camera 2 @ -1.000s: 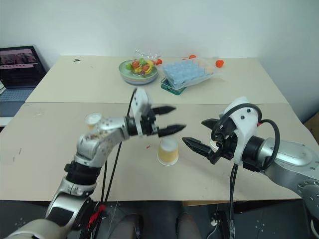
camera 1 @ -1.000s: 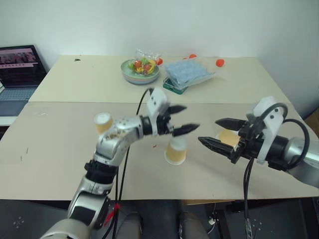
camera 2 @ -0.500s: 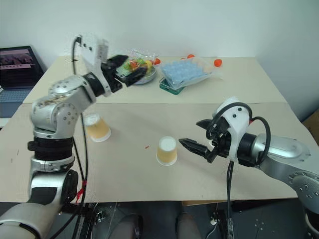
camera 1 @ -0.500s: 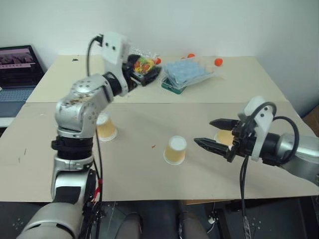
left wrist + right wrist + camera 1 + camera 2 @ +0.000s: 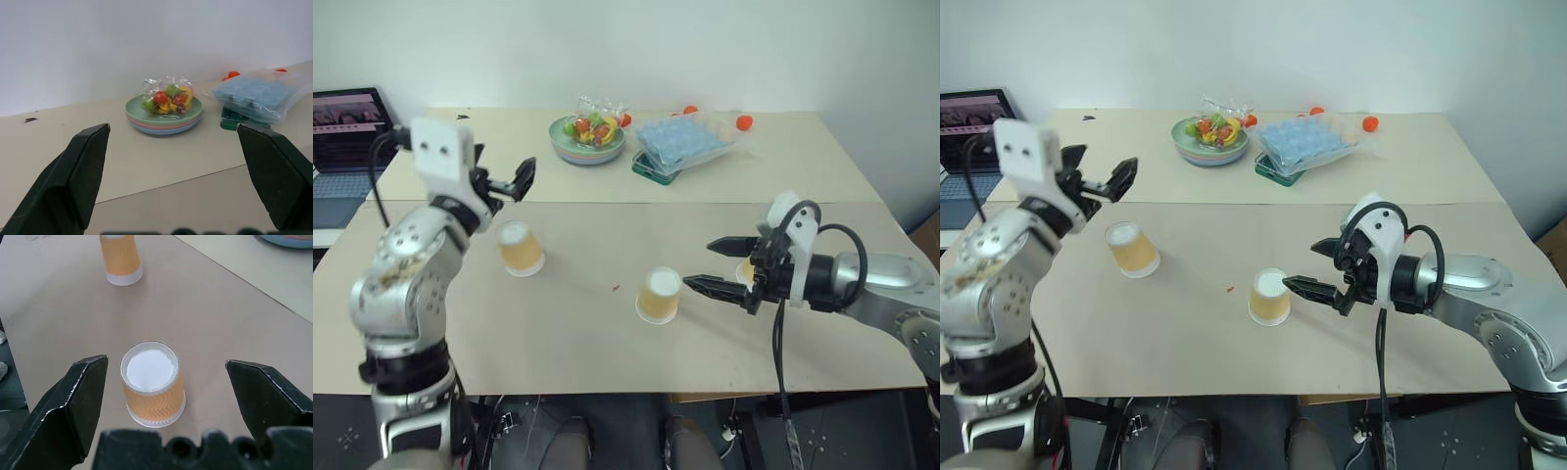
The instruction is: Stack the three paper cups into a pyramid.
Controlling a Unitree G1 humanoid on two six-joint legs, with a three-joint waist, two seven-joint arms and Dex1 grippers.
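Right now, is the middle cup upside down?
Yes. The middle cup stands upside down: its flat white base faces up and its wide rim sits on the table.

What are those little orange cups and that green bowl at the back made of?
The cups look like paper: matte sides printed with an orange zigzag, white rim and base. The bowl looks like smooth plastic or perhaps glazed ceramic, pale green with a soft sheen; several seem stacked. The fruit in it sits in crinkly clear wrap.

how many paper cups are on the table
3. One cup stands left of centre, one stands in the middle just ahead of the right gripper, and one is half hidden behind that gripper.
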